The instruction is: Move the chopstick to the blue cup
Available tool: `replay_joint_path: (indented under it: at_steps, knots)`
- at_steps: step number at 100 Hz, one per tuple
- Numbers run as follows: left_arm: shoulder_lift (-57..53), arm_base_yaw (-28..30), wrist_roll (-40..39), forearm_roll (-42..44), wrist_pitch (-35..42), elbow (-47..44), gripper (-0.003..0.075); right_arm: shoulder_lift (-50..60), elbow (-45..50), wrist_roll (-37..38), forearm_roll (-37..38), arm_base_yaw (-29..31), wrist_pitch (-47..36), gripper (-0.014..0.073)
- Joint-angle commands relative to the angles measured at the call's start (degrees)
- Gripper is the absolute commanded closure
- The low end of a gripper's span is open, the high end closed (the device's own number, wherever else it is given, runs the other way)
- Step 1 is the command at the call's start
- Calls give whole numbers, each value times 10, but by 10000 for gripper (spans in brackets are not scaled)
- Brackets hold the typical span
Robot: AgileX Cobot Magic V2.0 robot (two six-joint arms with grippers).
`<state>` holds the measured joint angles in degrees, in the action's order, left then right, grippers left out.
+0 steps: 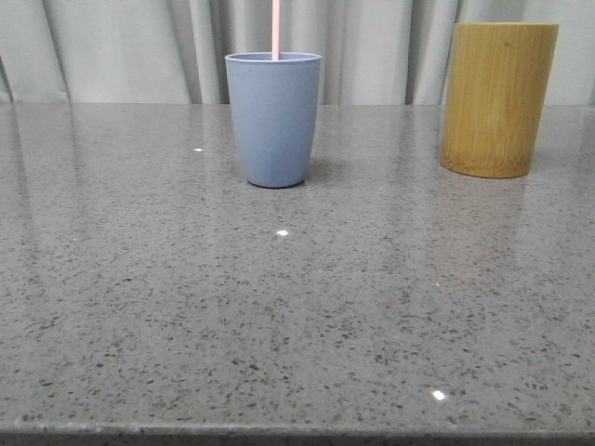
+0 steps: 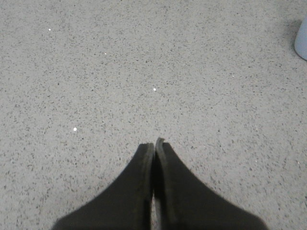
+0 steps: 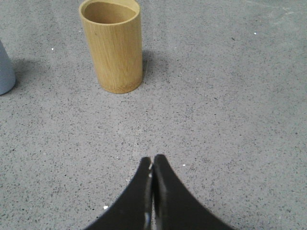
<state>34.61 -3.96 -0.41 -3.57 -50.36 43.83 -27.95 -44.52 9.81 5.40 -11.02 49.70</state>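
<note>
The blue cup stands upright at the back of the grey table, left of centre. A thin pale pink chopstick stands in it; only its upper end shows above the rim. A sliver of the cup shows in the left wrist view and in the right wrist view. My left gripper is shut and empty above bare table. My right gripper is shut and empty, some way short of the bamboo cylinder. Neither gripper shows in the front view.
A taller yellow-brown bamboo cylinder stands upright at the back right; its inside looks empty in the right wrist view. A grey curtain hangs behind the table. The table's front edge runs along the bottom of the front view.
</note>
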Motion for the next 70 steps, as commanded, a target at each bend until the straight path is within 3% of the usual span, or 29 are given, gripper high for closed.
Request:
replay_joint_path:
  at_steps: [1,16,30,44,70]
  knots:
    - [-16,2,-4,2,107,-10,739,-2,-13,1,10,3,-38,662]
    - [-91,2,-4,-8,307,-119,739,-2,-13,1,10,3,-38,662]
    - [-188,2,-4,6,409,-245,739,-2,-13,1,10,3,-38,662]
    - [-286,2,-4,27,424,-339,739,-2,-13,1,10,3,-38,662]
    - [-368,2,-5,29,444,-425,739,-2,-13,1,10,3,-38,662]
